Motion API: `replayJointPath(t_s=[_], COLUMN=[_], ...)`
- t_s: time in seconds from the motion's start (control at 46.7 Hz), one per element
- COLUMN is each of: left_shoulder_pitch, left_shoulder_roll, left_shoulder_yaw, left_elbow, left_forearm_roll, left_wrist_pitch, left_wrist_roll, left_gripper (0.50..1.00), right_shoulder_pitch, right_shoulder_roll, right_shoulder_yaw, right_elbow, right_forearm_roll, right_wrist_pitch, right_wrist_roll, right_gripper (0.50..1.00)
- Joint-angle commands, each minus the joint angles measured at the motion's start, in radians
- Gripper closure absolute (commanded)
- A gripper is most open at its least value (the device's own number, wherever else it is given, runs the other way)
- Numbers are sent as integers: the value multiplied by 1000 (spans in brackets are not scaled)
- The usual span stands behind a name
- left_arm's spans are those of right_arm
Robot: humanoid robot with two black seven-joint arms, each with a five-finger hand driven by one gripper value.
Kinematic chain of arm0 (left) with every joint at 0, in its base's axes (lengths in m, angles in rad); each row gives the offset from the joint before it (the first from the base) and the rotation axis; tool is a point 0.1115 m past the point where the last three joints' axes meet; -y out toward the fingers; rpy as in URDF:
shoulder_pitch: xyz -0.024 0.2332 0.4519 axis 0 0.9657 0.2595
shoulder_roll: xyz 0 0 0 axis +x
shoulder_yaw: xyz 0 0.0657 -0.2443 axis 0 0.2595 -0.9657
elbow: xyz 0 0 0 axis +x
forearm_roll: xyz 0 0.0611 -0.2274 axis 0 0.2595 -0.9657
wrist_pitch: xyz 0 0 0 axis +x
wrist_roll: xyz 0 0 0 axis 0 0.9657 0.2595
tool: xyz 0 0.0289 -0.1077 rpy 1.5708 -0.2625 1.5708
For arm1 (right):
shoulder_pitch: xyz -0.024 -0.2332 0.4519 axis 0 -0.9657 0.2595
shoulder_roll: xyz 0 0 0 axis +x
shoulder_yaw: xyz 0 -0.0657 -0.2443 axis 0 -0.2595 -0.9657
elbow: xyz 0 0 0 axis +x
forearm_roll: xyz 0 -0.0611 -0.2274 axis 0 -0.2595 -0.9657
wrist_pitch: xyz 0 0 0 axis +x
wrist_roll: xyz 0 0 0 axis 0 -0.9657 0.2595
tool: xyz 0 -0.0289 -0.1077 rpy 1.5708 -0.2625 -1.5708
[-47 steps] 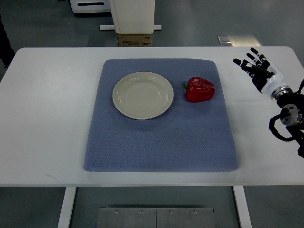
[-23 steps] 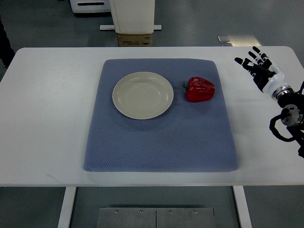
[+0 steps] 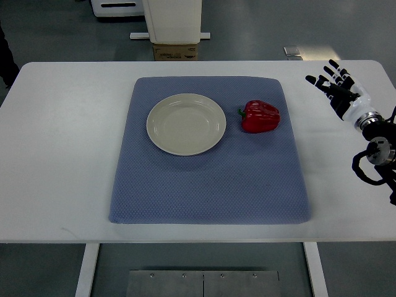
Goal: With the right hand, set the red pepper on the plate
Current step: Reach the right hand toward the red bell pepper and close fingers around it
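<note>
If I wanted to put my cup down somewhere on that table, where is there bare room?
The white table is bare left of the blue mat. The mat's near half, below the plate and red pepper, is free too. The only tight spot is the narrow gap between plate and pepper. At the far right, the right hand hovers with fingers spread.

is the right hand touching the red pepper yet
Apart. In the top view the right hand hovers, fingers spread, above the table's right edge, with bare mat and white table between it and the red pepper.
</note>
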Motion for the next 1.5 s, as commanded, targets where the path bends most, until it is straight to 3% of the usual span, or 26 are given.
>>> replayJointPath(t_s=[0.0,0.321,0.75,1.029,1.221,1.479], left_shoulder_pitch=[1,0,0,1,1,0], left_shoulder_roll=[0,0,0,0,0,0], left_shoulder_yaw=[0,0,0,0,0,0], left_elbow=[0,0,0,0,0,0], left_forearm_roll=[0,0,0,0,0,0], left_wrist_pitch=[0,0,0,0,0,0], left_wrist_roll=[0,0,0,0,0,0], left_gripper=[500,500,500,500,500,500], right_shoulder_pitch=[3,42,166,214,243,257], right_shoulder_roll=[-1,-5,-16,-12,19,77], right_shoulder_yaw=[-13,-74,-385,-536,-648,-718], right_elbow=[2,16,30,29,27,24], right_forearm_roll=[-19,-201,-328,-453,-465,-471], right_wrist_pitch=[1,35,33,12,-77,-135], right_wrist_roll=[12,126,266,310,315,313], right_gripper=[500,500,500,500,500,500])
